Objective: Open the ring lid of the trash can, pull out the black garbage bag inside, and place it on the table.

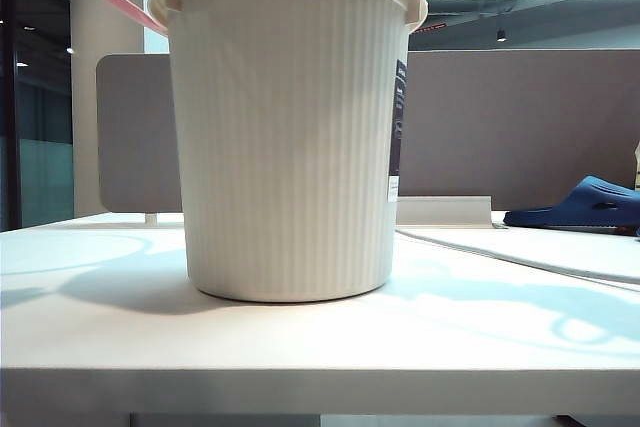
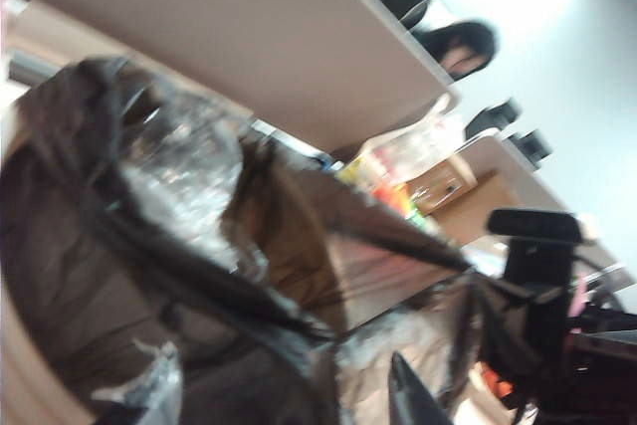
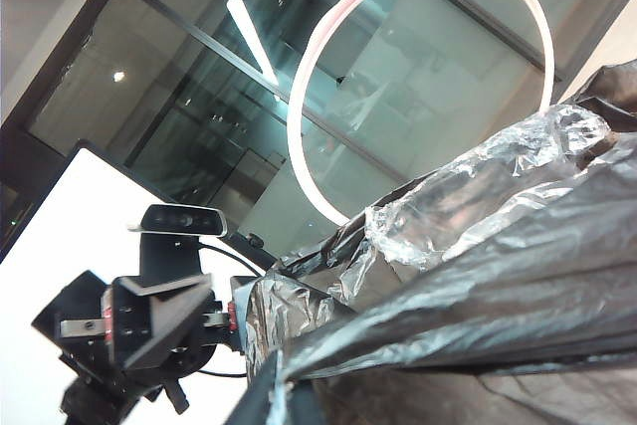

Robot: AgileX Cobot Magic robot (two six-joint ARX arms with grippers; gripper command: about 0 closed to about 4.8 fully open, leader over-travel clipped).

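The trash can (image 1: 290, 137) hides both grippers: the right one is clamped shut unseen, the left one's jaws unreadable behind the blurred black garbage bag (image 2: 149, 276).

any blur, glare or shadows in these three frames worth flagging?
Left wrist view: motion-blurred throughout, the black garbage bag smeared, ceiling light blown out. Right wrist view: sharp, with specular glare on the bag's crinkles and the ring lid against reflective glass. Exterior view: crisp trash can, soft shadows on the table; neither gripper visible there.
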